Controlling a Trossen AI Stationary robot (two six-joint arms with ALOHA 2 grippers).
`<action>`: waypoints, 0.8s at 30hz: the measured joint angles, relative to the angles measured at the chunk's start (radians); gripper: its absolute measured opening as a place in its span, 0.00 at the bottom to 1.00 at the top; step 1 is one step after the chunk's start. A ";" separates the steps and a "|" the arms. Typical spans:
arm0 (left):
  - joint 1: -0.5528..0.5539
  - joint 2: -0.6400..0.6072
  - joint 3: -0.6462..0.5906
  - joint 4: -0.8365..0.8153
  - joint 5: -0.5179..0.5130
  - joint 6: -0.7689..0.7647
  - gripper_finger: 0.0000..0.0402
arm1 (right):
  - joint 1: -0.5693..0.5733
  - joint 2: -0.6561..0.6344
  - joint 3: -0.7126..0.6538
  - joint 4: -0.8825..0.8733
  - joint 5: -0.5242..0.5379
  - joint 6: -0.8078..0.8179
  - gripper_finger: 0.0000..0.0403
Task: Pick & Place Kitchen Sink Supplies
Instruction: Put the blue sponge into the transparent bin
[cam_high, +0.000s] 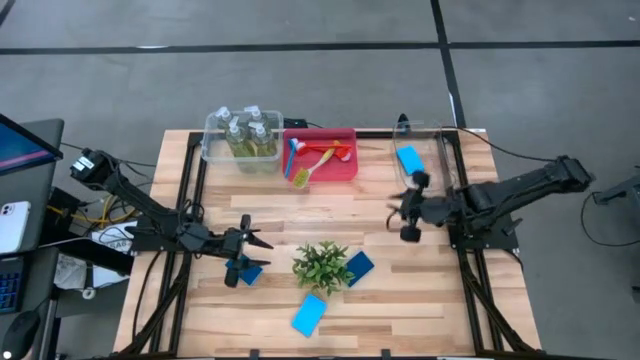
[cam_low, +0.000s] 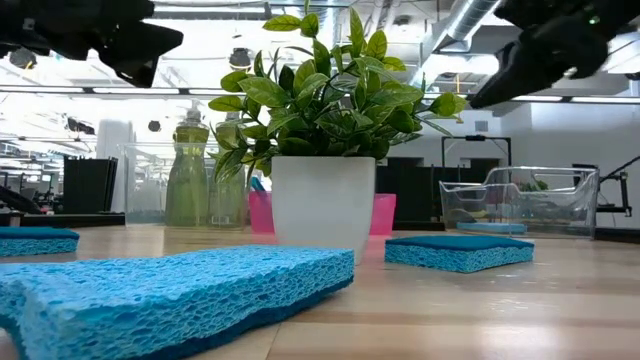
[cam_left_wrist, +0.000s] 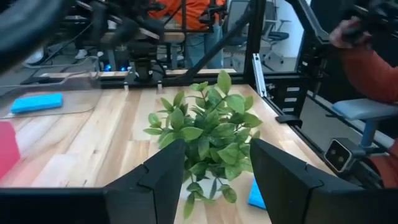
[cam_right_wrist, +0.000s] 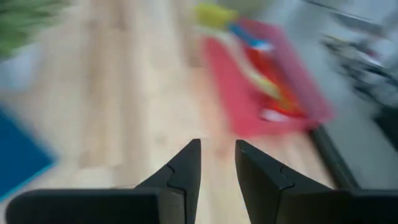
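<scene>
Several clear bottles of yellow-green liquid (cam_high: 243, 138) stand in a clear bin at the far left. Red, blue and yellow brushes (cam_high: 318, 157) lie in the red bin. A light-blue sponge (cam_high: 408, 158) lies in the clear bin at the far right. On the table lie a dark-blue sponge (cam_high: 250, 272), another dark-blue one (cam_high: 359, 268) beside the plant, and a light-blue one (cam_high: 310, 315) near the front edge. My left gripper (cam_high: 252, 243) hovers open above the left dark-blue sponge. My right gripper (cam_high: 393, 207) hangs right of centre, its fingers (cam_right_wrist: 186, 165) a narrow gap apart and empty.
A small green plant in a white pot (cam_high: 322, 265) stands mid-table between the two dark-blue sponges, straight ahead of my left gripper (cam_left_wrist: 217, 171). A black frame (cam_high: 465, 180) edges the table. People in orange show beyond the table in the left wrist view.
</scene>
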 joint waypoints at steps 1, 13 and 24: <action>0.000 0.000 0.000 0.000 -0.008 -0.001 0.46 | 0.019 0.017 0.000 0.007 -0.028 -0.010 0.23; 0.057 0.000 0.002 0.023 -0.117 -0.174 0.46 | 0.234 0.359 0.000 0.185 -0.109 -0.043 0.23; 0.074 0.051 0.002 0.036 -0.141 -0.183 0.46 | 0.327 0.625 0.000 0.415 -0.129 -0.092 0.23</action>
